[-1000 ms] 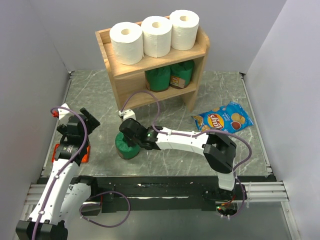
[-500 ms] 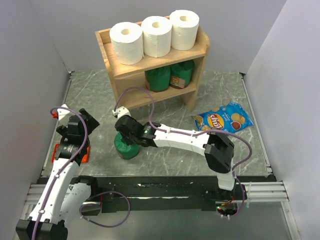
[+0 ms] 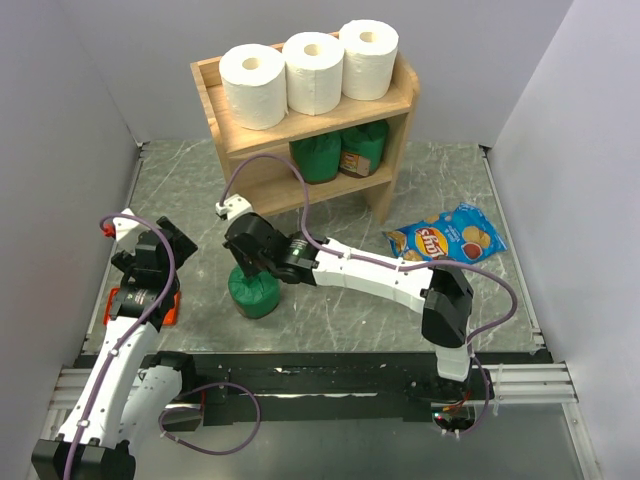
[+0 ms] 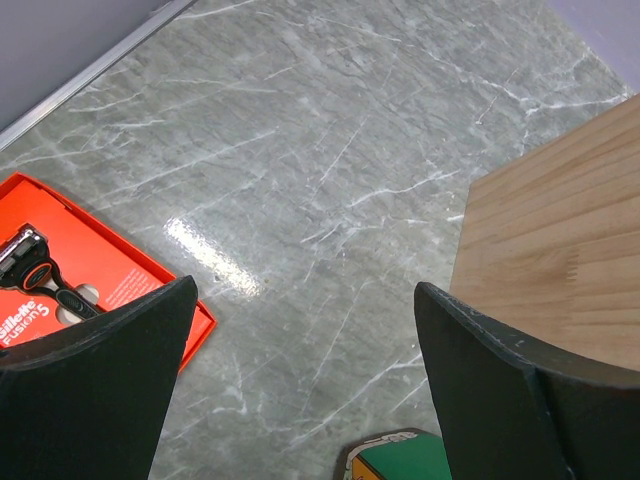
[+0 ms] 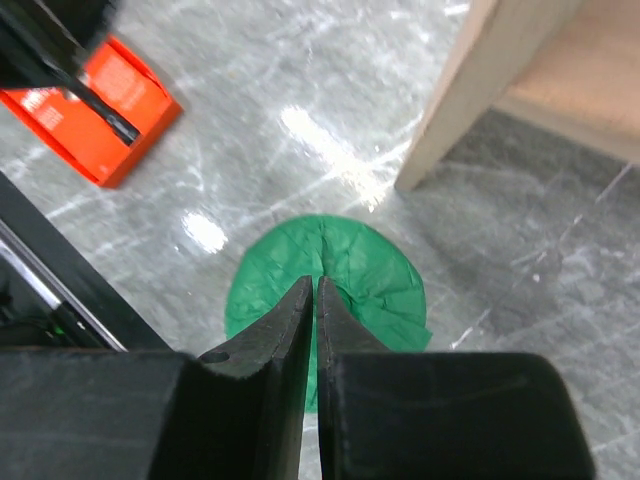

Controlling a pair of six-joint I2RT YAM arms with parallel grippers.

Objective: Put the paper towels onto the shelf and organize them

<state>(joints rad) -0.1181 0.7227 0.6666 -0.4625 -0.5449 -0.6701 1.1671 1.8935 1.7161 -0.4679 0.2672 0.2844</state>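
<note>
Three white paper towels [image 3: 252,84], [image 3: 313,72], [image 3: 368,58] stand in a row on the top tier of the wooden shelf [image 3: 385,103]. My right gripper [image 3: 248,270] is shut and empty, just above the top of a green package [image 3: 254,293] standing on the table. In the right wrist view its jaws [image 5: 312,286] are closed over the package's green wrapper [image 5: 365,270]. My left gripper [image 3: 166,245] is open and empty at the left, well away from the shelf. The left wrist view shows it [image 4: 305,290] over bare table, with the shelf side [image 4: 560,250] at right.
Two more green packages [image 3: 318,157], [image 3: 363,148] sit on the lower tier. An orange razor box [image 3: 140,305] lies under my left arm. A blue chips bag [image 3: 447,238] lies to the right of the shelf. Grey walls close in both sides.
My right gripper has lifted off the green package and moved up and to the left, leaving it standing on the table. The left arm has barely moved.
</note>
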